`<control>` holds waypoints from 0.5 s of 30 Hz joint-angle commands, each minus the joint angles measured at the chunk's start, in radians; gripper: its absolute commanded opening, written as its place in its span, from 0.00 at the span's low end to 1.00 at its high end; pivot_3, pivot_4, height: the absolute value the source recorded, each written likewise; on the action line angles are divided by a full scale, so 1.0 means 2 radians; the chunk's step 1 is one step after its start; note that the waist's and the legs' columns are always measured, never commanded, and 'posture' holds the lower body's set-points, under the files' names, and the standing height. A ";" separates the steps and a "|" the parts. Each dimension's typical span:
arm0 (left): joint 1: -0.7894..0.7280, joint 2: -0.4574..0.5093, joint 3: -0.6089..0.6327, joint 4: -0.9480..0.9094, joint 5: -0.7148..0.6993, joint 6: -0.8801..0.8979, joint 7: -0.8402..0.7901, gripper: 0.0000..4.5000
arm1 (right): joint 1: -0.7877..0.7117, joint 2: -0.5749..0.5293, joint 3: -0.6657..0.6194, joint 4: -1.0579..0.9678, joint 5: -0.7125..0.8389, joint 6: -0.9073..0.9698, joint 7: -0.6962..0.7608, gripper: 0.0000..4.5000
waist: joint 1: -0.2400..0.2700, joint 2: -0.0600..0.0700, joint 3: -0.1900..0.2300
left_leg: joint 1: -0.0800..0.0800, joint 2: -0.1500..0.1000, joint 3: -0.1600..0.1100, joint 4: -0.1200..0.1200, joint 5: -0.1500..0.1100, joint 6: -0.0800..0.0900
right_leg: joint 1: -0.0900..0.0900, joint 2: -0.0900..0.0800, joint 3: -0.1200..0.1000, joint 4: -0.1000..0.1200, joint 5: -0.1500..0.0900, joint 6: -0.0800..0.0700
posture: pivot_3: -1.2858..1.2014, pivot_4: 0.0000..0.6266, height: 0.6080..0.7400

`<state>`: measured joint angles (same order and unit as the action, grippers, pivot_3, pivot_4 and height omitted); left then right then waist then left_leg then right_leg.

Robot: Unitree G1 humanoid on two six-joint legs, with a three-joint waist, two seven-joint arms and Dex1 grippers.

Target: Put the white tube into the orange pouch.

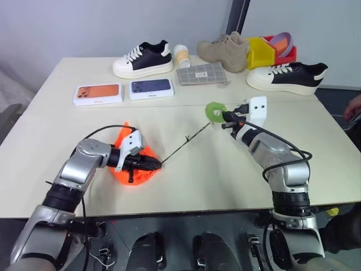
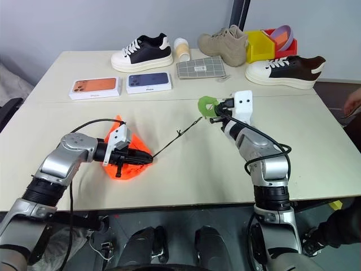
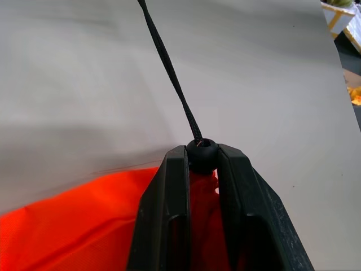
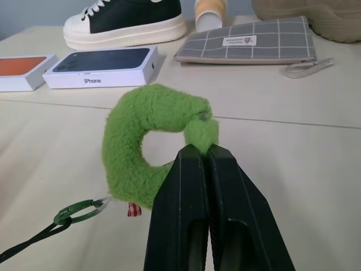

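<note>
Beige table (image 1: 225, 169) before us bears the orange pouch (image 1: 125, 169), our left gripper (image 1: 151, 164) pinching its cord stopper (image 3: 202, 155). Our right gripper (image 1: 225, 120), reaching level, pinches the green disc (image 1: 214, 111); the white tube is at the back of the table.

Even, diffuse indoor lighting; soft shadows beneath the arms on the table (image 1: 186, 186). No glare. Wrist views show the nearest black fingers (image 3: 169, 226) and the far background reasonably sharply.
</note>
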<state>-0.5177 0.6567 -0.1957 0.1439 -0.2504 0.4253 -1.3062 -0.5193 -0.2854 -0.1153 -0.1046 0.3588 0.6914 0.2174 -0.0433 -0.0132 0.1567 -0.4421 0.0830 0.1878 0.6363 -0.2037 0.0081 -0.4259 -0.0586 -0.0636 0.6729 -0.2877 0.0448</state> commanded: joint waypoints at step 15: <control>0.127 -0.005 0.251 -0.150 -0.126 0.082 0.188 0.90 | 0.120 -0.085 0.003 -0.103 0.034 -0.042 0.162 0.79 | 0.000 0.000 0.000 | 0.000 0.000 0.000 0.000 0.000 0.000 | 0.000 0.000 0.000 0.000 0.000 0.000 | 0.52 0.24 1.00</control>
<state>-0.2874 0.6431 0.2432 -0.1051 -0.4896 0.6023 -0.9829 -0.2880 -0.4339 -0.0843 -0.2584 0.4096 0.6696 0.4860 -0.0431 -0.0138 0.1570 -0.4424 0.0831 0.1867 0.6359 -0.2040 0.0085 -0.4258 -0.0594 -0.0636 0.6724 -0.2883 0.0457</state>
